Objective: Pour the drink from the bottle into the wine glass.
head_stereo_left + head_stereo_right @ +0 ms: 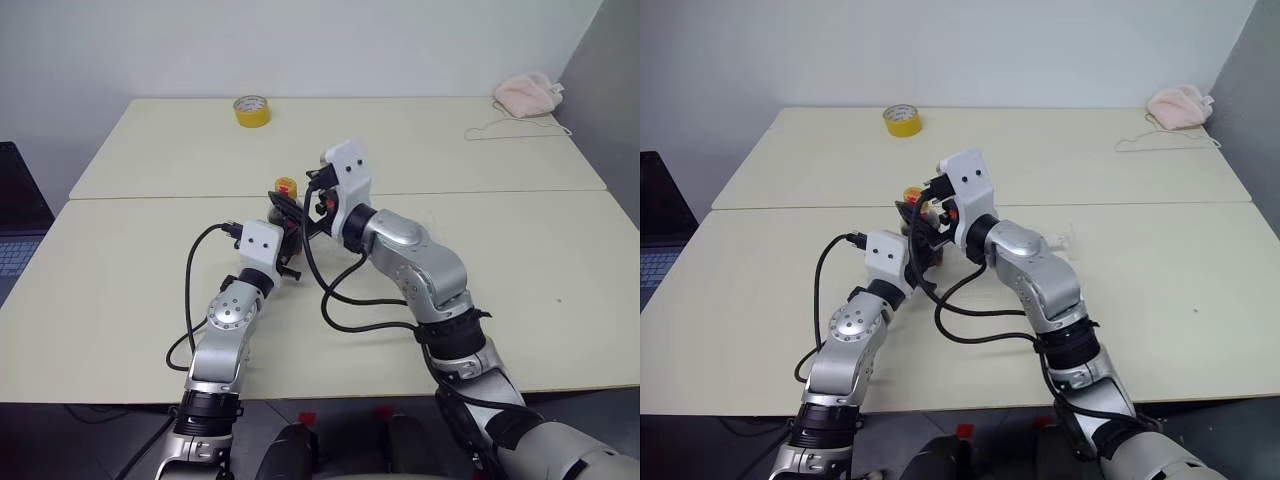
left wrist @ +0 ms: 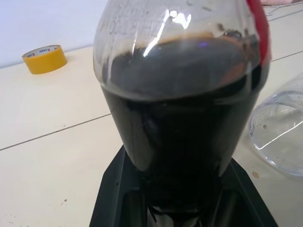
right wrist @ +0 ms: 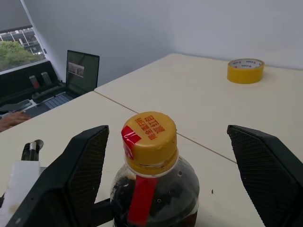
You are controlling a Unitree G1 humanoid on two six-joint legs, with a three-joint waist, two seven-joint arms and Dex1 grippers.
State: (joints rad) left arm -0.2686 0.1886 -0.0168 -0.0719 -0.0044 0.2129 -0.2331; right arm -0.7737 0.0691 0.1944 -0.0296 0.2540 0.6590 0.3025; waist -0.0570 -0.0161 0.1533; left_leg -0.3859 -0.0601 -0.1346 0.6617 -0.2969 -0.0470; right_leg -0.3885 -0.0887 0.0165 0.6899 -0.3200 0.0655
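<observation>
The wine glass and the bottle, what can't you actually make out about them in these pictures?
- Wine glass: the left wrist view's edge cuts it off; stem and foot unseen.
- Bottle: in the head views, the arms hide all but its yellow cap and slivers of its body.
- Drink: its lower part is hidden behind the left pincer, shut on the bottle.
- Right pincer: open either side of the cap; the finger bases are cut off.

Looking like an office or plain lab room. Two pale cream rectangular tables (image 1: 140,300) standing pushed together against a bare white wall (image 1: 300,40). Open dark laptop (image 3: 80,71) sitting on a side desk near a window (image 3: 16,45) showing green trees outside. Round yellow tape roll (image 1: 251,110) lying near the far edge, pink crumpled cloth (image 1: 527,94) resting in the far corner.
</observation>
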